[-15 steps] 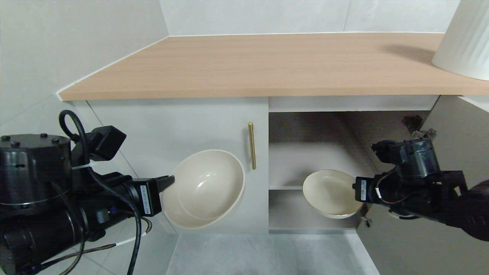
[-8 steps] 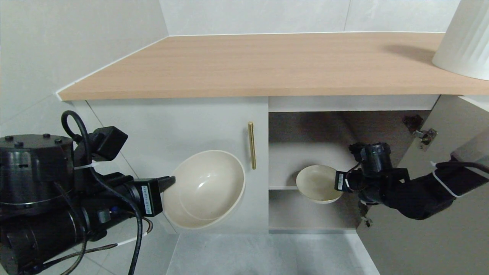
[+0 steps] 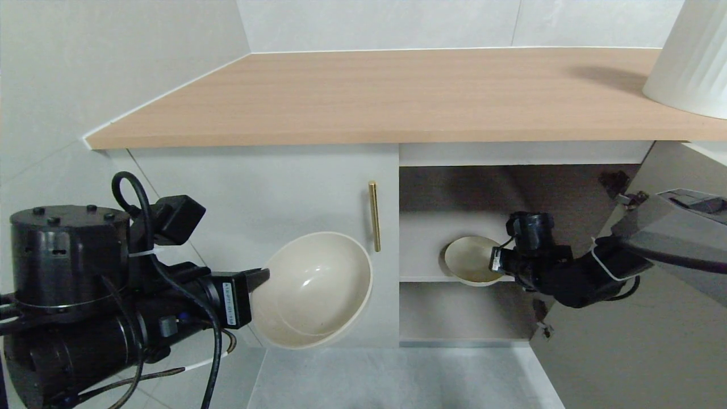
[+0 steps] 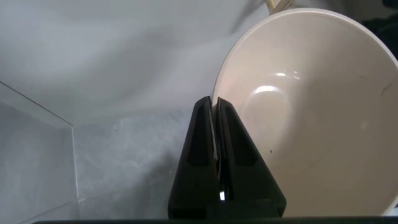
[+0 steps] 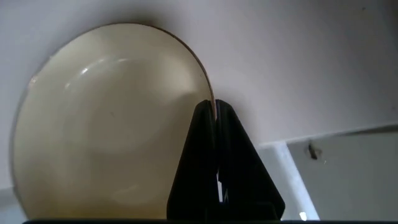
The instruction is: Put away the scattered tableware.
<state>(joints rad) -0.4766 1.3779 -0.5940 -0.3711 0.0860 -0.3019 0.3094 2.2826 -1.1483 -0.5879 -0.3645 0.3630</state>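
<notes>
Small bowl (image 3: 469, 259) moved inward to shelf (image 3: 420, 250), beside closed door (image 3: 272, 187)

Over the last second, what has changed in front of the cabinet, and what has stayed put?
The right gripper, shut on the small dish, carried it away from the camera into the open cabinet, to the shelf. The left gripper, with the big bowl, edged slightly rightward. Both grips held, and the closed door stayed as it was.
</notes>
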